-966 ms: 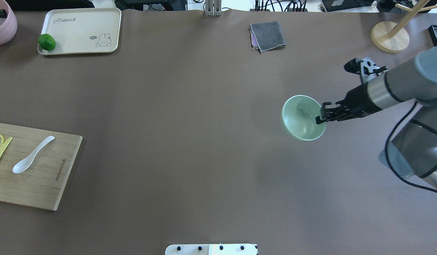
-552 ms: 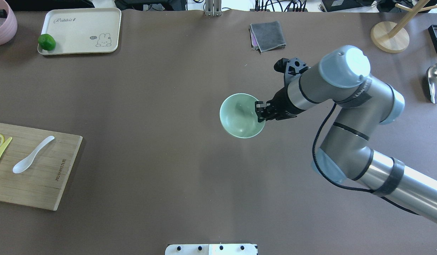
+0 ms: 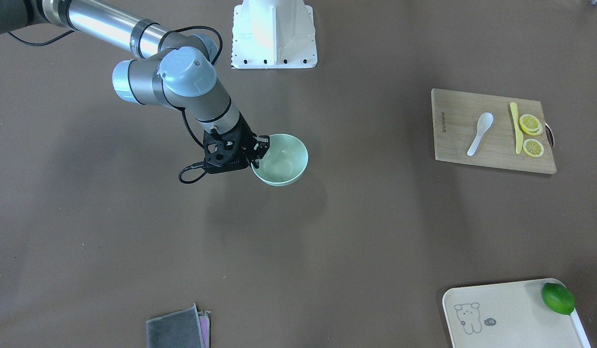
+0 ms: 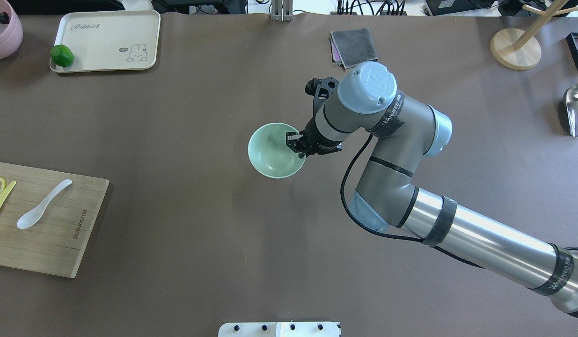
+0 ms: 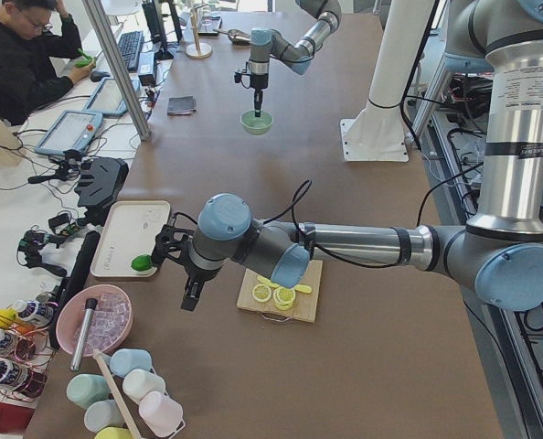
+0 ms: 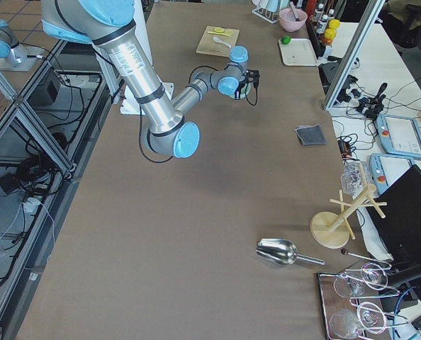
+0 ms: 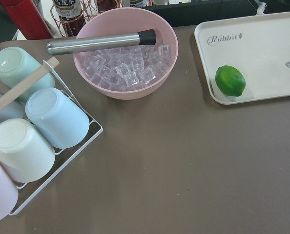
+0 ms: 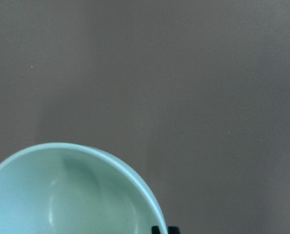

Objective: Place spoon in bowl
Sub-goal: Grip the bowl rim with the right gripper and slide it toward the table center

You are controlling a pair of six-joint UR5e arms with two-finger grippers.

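Observation:
My right gripper (image 4: 296, 142) is shut on the near-right rim of the pale mint-green bowl (image 4: 272, 150), one finger inside and one outside. It holds the bowl over the middle of the table; a separate shadow suggests it is off the surface. The bowl (image 3: 283, 157) is empty, as the right wrist view (image 8: 62, 195) also shows. The white spoon (image 4: 43, 204) lies on the wooden cutting board (image 4: 59, 243) at the left edge, scoop toward me. My left gripper (image 5: 189, 297) shows only in the exterior left view, beyond the board near the tray; it is open.
A yellow knife (image 3: 515, 126) and lemon slices (image 3: 530, 124) share the board. A cream tray (image 4: 106, 42) with a lime (image 4: 62, 55) sits far left. A grey cloth (image 4: 354, 47), wooden stand (image 4: 515, 49), metal scoop (image 4: 576, 110), and pink ice bowl (image 7: 125, 53) ring the table.
My right arm has carried the bowl from the table's right side leftward to the middle. The spoon and board have not moved.

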